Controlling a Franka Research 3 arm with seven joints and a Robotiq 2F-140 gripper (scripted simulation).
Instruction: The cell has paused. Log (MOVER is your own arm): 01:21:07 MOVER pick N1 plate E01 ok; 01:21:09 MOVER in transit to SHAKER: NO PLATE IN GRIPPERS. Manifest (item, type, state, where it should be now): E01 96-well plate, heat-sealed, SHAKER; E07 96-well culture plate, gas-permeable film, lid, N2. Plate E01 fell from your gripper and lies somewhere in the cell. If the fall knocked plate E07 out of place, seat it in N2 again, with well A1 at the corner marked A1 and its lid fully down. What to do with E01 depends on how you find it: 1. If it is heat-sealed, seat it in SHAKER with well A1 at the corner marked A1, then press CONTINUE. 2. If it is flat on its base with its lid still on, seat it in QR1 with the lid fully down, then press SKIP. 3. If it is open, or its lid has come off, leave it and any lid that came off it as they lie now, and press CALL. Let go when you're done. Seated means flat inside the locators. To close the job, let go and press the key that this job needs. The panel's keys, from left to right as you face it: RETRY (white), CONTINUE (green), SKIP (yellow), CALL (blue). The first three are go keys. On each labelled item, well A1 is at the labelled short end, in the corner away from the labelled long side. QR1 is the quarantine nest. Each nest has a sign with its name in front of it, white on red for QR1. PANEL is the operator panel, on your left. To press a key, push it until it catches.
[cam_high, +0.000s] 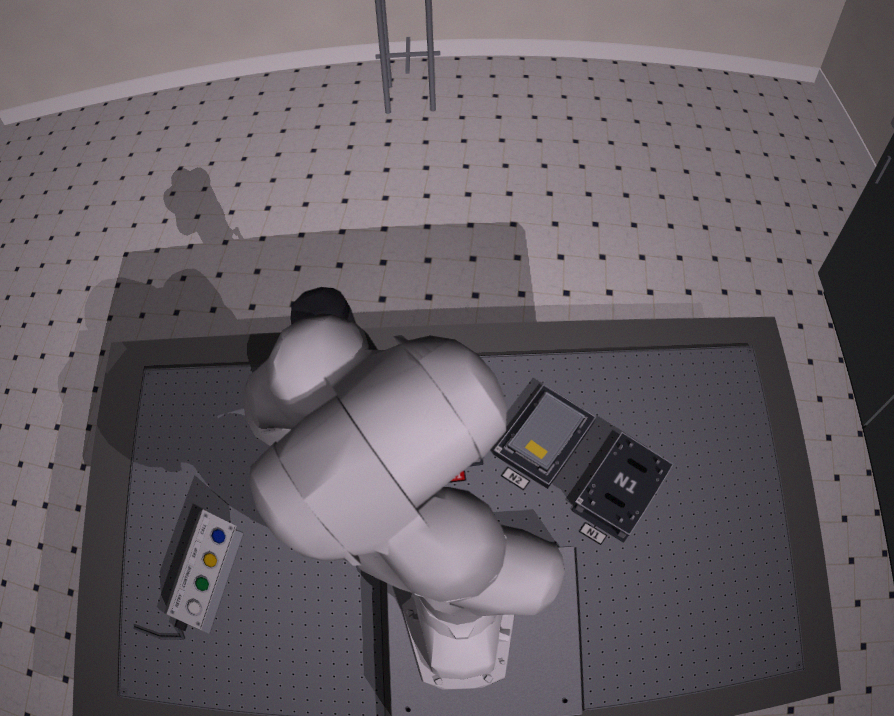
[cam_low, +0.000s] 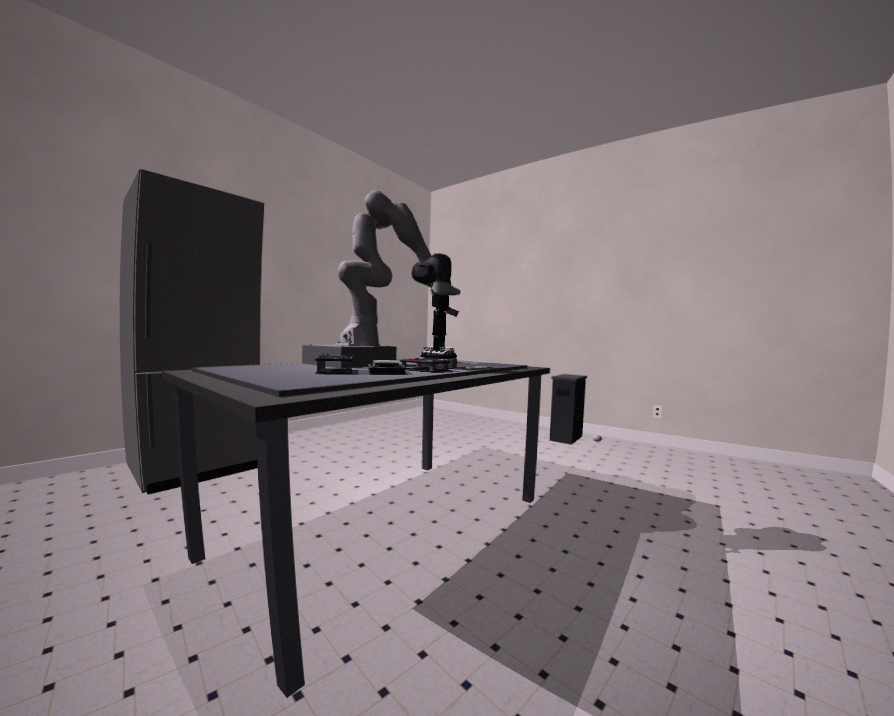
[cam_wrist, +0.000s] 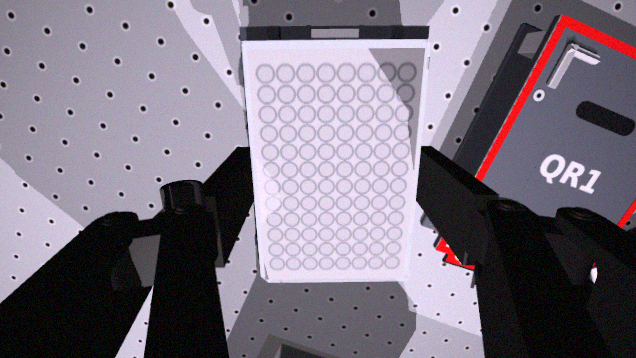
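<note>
- Counting one pale plate (cam_wrist: 336, 165), two fingers (cam_low: 438, 335), four keys (cam_high: 209, 559), three nests (cam_high: 643, 477) (cam_wrist: 565, 135).
- Long axis: crosswise to the finger-to-finger line (A1 end unreadable).
- Whitish face, grey well rings, shadowed corner.
- Fingers pinch its long sides, near QR1.

Arm's blocking half my top view

So the big white arm (cam_high: 380, 440) leans right over the middle of the worktop (cam_high: 694, 596), and only a scrap of a red sign (cam_high: 458, 475) pokes out beside it. N2 (cam_high: 550, 477) has a plate (cam_high: 550, 423) with a yellow patch in it. N1 (cam_high: 634, 466) sits just beside, bare. Panel (cam_high: 195, 578) is off left, buttons blue, yellow, green, white. Can't see the gripper.
</note>
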